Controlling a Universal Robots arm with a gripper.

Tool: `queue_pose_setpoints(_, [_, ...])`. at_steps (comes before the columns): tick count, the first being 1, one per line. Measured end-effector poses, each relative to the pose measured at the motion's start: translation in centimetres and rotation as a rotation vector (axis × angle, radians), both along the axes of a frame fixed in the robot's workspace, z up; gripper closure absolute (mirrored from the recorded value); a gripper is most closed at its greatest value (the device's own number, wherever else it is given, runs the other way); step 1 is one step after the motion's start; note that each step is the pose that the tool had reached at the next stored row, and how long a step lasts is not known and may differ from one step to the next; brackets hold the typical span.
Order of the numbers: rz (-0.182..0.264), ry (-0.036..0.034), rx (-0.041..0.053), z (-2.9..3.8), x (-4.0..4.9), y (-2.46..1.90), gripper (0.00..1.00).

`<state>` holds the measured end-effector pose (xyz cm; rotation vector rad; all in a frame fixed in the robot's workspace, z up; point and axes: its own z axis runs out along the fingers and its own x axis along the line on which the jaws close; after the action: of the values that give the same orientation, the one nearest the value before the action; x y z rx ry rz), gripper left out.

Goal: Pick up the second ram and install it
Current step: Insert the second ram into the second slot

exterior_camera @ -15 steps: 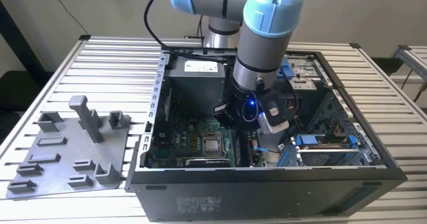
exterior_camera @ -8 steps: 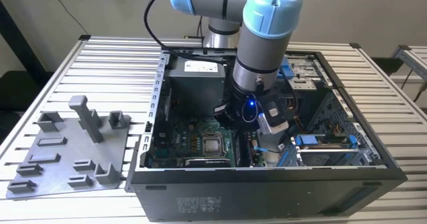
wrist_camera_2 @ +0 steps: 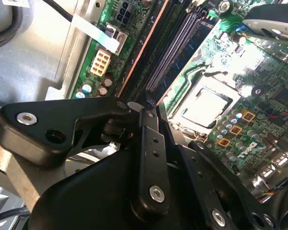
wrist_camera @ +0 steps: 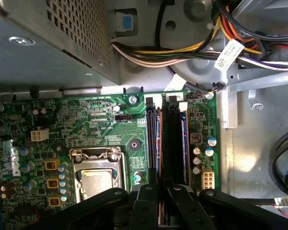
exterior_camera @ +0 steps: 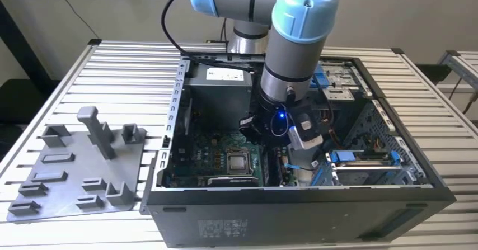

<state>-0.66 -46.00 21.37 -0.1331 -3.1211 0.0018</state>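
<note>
gripper (wrist_camera: 158, 203) lowered inside the computer case (exterior_camera: 418, 197), fingers drawn narrow on the second ram (wrist_camera: 159, 143), which stands edge-on over the motherboard's memory slots (wrist_camera_2: 175, 52). step judged: insertion; seating calls for straight, even downward pressure.

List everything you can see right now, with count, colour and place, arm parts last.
Computer case: one, black, open, on the slatted table.
Slatted table: one, grey metal.
Grey tray: one, with upright posts, at the exterior view's left of the case.
Motherboard: one, green, on the case floor.
Processor socket: one, silver, on the motherboard.
Memory slots: a row, black, beside the socket.
Power supply: one, grey, perforated.
Cable bundle: multicoloured.
Second ram: one, edge-on between the gripper's fingers, at the memory slots.
Arm: one, grey and blue, reaching into the case.
Gripper: black, over the slots.
</note>
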Motion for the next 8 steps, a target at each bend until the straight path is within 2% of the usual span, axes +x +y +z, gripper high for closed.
queue_pose_setpoints(6, [0.009, -0.0013, -0.0049, 0.29, 0.01, 0.00, 0.86])
queue_pose_setpoints(8, [0.014, -0.0062, -0.0053, 0.28, 0.00, 0.00, 0.86])
